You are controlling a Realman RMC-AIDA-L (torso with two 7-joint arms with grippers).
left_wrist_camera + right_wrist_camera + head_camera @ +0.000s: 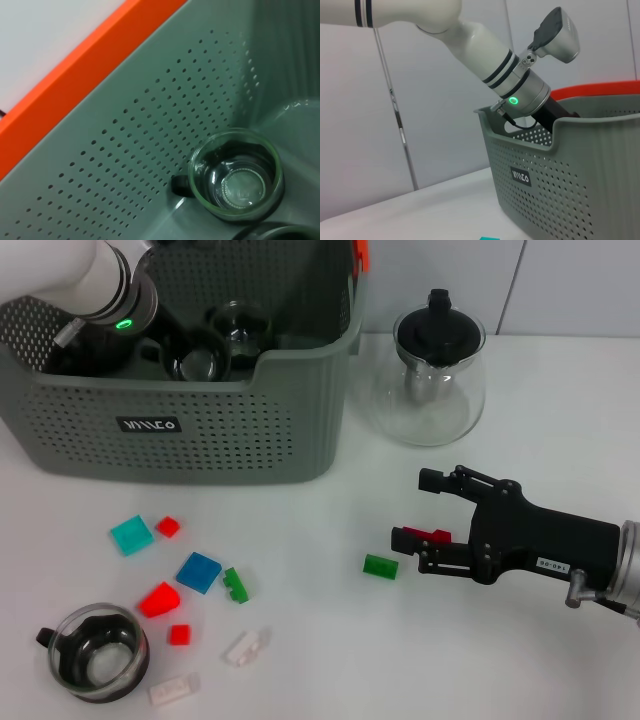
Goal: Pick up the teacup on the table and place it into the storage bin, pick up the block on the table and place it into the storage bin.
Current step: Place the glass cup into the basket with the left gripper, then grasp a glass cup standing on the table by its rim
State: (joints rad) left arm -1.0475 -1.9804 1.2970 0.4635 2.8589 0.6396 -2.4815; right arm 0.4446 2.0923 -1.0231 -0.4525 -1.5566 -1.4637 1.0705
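Note:
The grey-green storage bin (200, 430) stands at the back left and also shows in the right wrist view (580, 175). My left arm (120, 295) reaches down into it, with the left gripper (175, 345) low inside behind the wall. Two glass teacups (240, 322) lie in the bin; one shows in the left wrist view (235, 181). Another glass teacup (95, 652) with a black handle stands on the table at the front left. My right gripper (415, 510) is open, low over the table at the right. A red block (428, 535) lies by its lower finger, a green block (380, 566) just in front.
A glass teapot (430, 370) with a black lid stands right of the bin. Several loose blocks lie in front of the bin: teal (131, 535), blue (198, 572), green (236, 584), red (159, 599), white (245, 648).

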